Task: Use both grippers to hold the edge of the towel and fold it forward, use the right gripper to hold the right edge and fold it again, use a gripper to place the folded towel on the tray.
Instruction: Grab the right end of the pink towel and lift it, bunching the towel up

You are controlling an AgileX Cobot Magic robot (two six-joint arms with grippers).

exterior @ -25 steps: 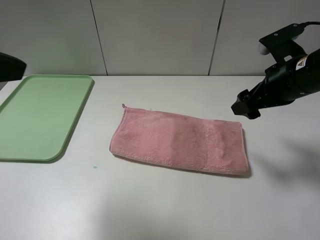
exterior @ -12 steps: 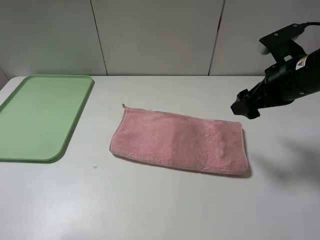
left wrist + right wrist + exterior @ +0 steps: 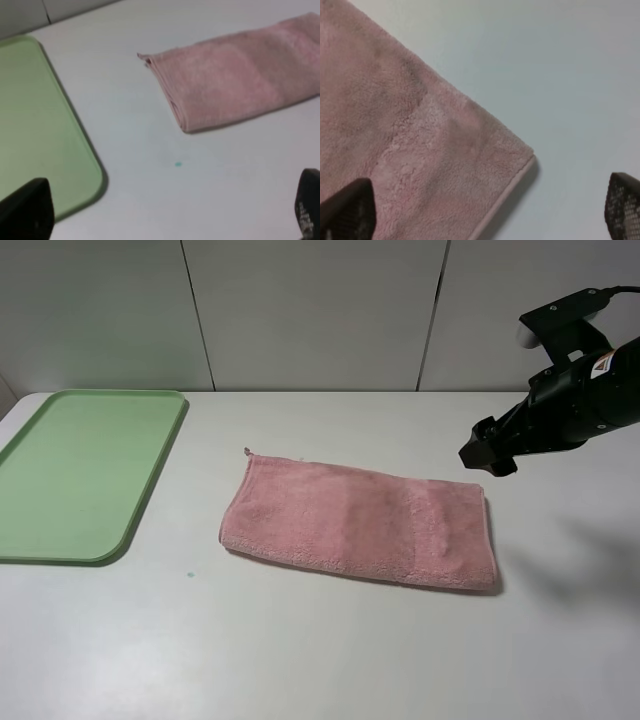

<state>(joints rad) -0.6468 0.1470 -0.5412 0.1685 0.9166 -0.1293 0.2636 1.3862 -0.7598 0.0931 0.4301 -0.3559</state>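
Observation:
The pink towel [image 3: 360, 525] lies folded once into a long strip on the white table, its corner tag end pointing back left. To its left sits the light green tray [image 3: 80, 470], with nothing on it. My right gripper [image 3: 487, 455] hovers open well above the towel's back right corner. In the right wrist view that gripper [image 3: 485, 210] has its fingers spread either side of the towel [image 3: 395, 140] corner and its stitched edge [image 3: 505, 195]. My left gripper [image 3: 167, 212] is open and looks from a distance at the towel [image 3: 235, 85] and the tray [image 3: 35, 125]; the exterior view does not show it.
A small green speck [image 3: 190, 573] marks the table in front of the towel's left end. Grey wall panels [image 3: 310, 310] stand behind the table's back edge.
The dark tip of the left arm at the far left edge has withdrawn out of the exterior view. The right gripper has hardly moved. The towel is unchanged.

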